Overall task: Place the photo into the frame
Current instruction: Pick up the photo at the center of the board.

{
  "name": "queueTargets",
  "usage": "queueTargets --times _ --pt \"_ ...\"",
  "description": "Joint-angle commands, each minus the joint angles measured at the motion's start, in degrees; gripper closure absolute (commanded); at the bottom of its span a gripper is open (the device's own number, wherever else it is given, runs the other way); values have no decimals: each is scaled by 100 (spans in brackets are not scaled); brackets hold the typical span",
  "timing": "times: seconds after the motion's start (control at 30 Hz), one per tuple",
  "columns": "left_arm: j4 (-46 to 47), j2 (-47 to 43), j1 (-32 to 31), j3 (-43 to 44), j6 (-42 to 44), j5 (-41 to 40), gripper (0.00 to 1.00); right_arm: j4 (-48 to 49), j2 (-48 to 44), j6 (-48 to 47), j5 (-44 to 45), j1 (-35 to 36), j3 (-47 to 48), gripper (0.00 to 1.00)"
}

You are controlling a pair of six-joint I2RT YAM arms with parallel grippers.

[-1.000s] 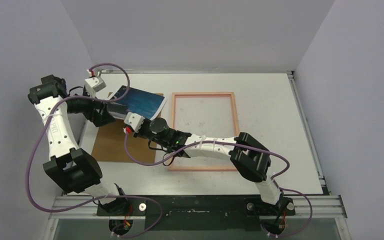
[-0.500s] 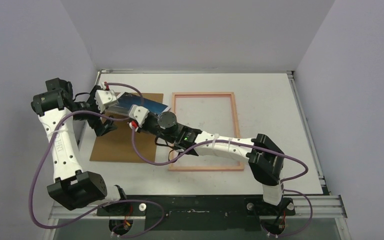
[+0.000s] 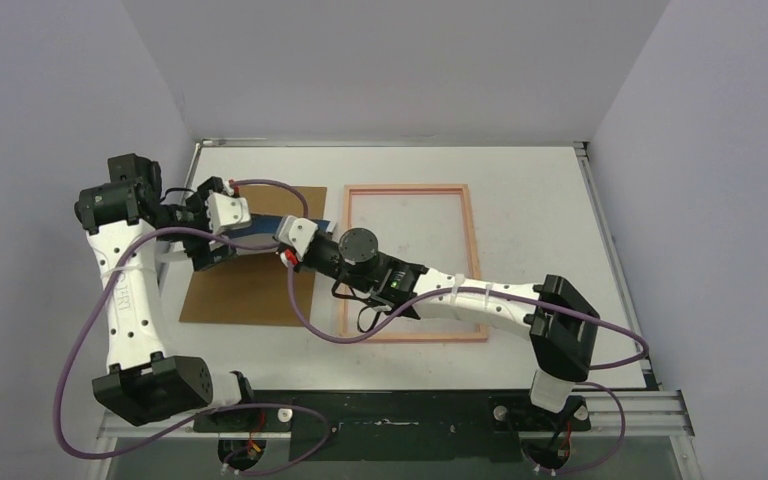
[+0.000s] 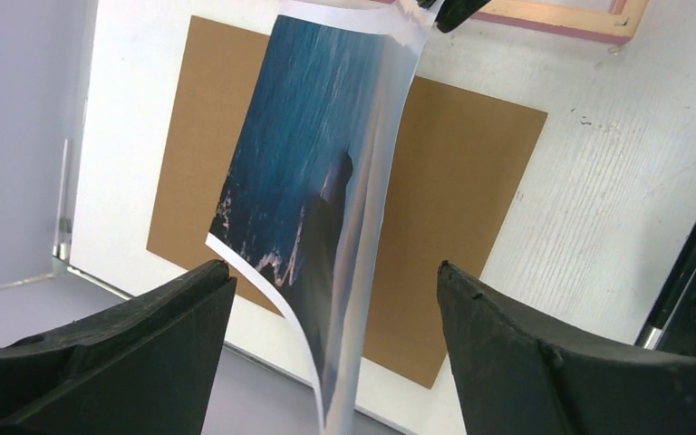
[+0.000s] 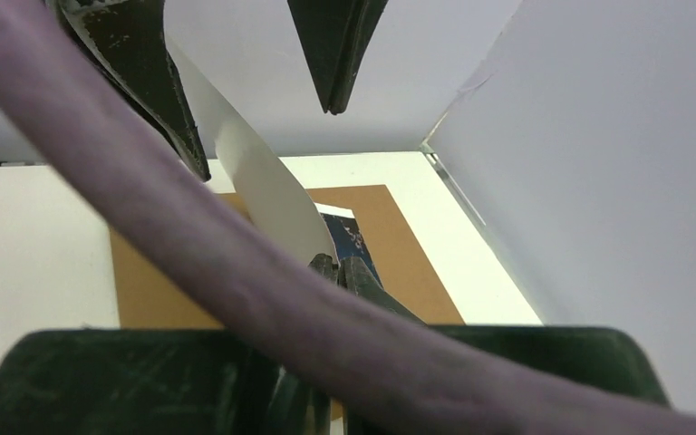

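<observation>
Here, the right claw pinches one edge of the photo, which stands on edge and bowed above the brown backing board, left of the frame lying flat on the counter; the left claw gapes astride the sheet's free end without clamping it. The sensible move is probably to carry the print rightward over the frame, level it, and lower one edge inside the rails first, avoiding a crease. The left wrist view shows the blue printed face; the right wrist view shows mostly its white back.
</observation>
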Motion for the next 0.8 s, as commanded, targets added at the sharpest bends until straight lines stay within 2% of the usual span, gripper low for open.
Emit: queueTargets --times 0.0,0.27,0.43,0.57,0.63,0.67,0.77 --pt "-219 -261 -268 -81 356 -435 23 828 -447 224 -109 19 -267 95" --pt "-224 -311 -463 -334 20 -680 54 1773 -594 603 200 20 -827 95" --pt "-222 -342 -463 -305 -128 -549 54 2234 -618 830 367 -3 -1018 95" --pt "-221 -375 -458 -330 -152 -479 45 2455 -670 965 377 -11 -1167 95" --pt "-218 -346 -446 -298 -171 -451 48 2475 -694 988 377 -19 -1214 95" --pt "-225 -316 -445 -261 -188 -433 52 2496 -724 997 452 -21 -1239 95" --pt "-225 -240 -445 -118 -171 -404 81 2521 -767 1047 536 -44 -1281 95"
